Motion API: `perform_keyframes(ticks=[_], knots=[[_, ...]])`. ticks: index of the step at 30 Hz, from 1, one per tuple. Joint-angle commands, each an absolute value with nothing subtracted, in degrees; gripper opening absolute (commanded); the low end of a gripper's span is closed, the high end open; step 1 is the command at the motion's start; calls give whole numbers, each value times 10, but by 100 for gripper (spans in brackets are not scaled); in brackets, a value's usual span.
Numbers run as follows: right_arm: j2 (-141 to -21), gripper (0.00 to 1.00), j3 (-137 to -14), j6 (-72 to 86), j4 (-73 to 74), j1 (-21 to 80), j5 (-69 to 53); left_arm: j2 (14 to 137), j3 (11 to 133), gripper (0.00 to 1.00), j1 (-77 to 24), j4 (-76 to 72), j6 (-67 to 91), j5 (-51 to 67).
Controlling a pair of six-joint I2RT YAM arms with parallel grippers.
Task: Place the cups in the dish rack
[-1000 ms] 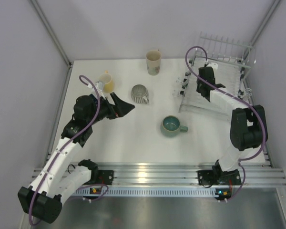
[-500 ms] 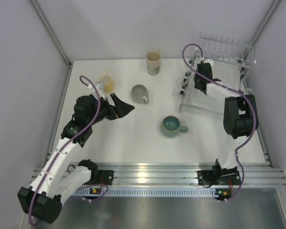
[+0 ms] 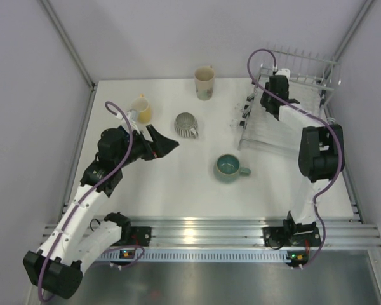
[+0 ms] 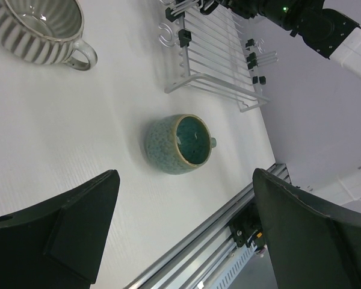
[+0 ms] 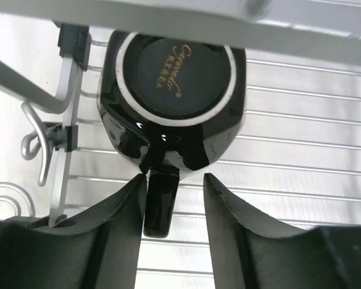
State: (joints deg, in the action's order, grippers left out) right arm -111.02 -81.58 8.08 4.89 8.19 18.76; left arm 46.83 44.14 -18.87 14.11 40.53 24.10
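Observation:
My right gripper (image 5: 174, 180) is over the far left part of the dish rack (image 5: 301, 138). A black mug (image 5: 174, 78) rests upside down there. Its handle (image 5: 159, 205) lies between my jaws, against the left finger, with a gap to the right finger. In the top view my right gripper (image 3: 271, 105) hides that mug. My left gripper (image 3: 162, 145) hovers wide open and empty over the table. The grey ribbed mug (image 3: 186, 124), yellow mug (image 3: 141, 109), cream mug (image 3: 204, 83) and teal mug (image 3: 228, 167) stand on the table. No dark blue mug shows.
The dish rack (image 3: 273, 133) stands at the far right by the right wall, with hooks and clips along its left edge. Grey walls close in the left, back and right. A metal rail (image 3: 197, 229) runs along the near edge.
My right gripper has moved toward the far end of the rack and the right arm has folded more upright. The left arm and the mugs on the table have not moved.

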Motion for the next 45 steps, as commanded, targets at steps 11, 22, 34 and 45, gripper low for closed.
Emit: perform_keyframes(ticks=[11,22,34,45], knots=[[-1044,49,-773,81,14,67,172,449,446,98,-190,136,403,243],[-1048,32,-743,77,-16,67,135,439,440,98,-191,142,400,235],[-1090,0,-772,14,-64,68,137,446,440,98,-191,145,395,231],[-1130,1,-806,18,-101,67,162,458,443,98,-191,152,386,230]])
